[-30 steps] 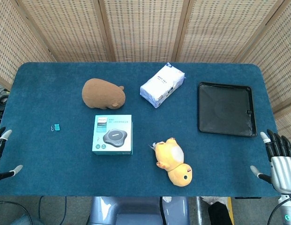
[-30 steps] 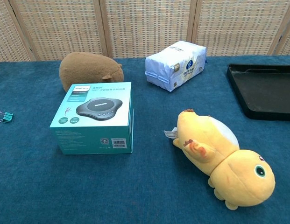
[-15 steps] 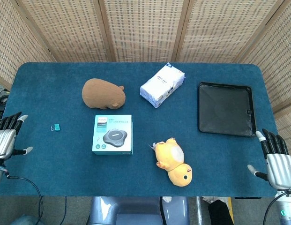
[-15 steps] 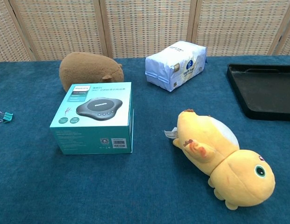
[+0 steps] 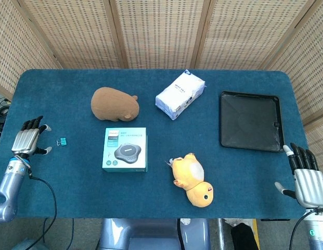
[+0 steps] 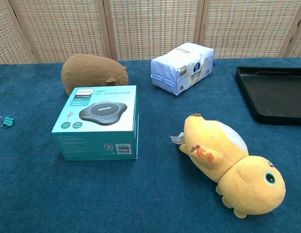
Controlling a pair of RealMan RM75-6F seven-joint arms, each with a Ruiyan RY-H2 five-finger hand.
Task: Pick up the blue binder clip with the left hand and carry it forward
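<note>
Lying flat near the surface's (image 5: 73, 208) left edge, the blue binder clip (image 5: 62, 141) runs left-right, just beside the left hand (image 5: 27, 141), whose spread fingers (image 5: 38, 125) hold nothing.

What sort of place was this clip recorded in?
Probably a staged robot test setup, not a home or shop: a table covered in blue cloth, woven screens closing off the back, and unrelated props laid out apart, such as a boxed speaker, a yellow plush toy and a black tray.
</note>
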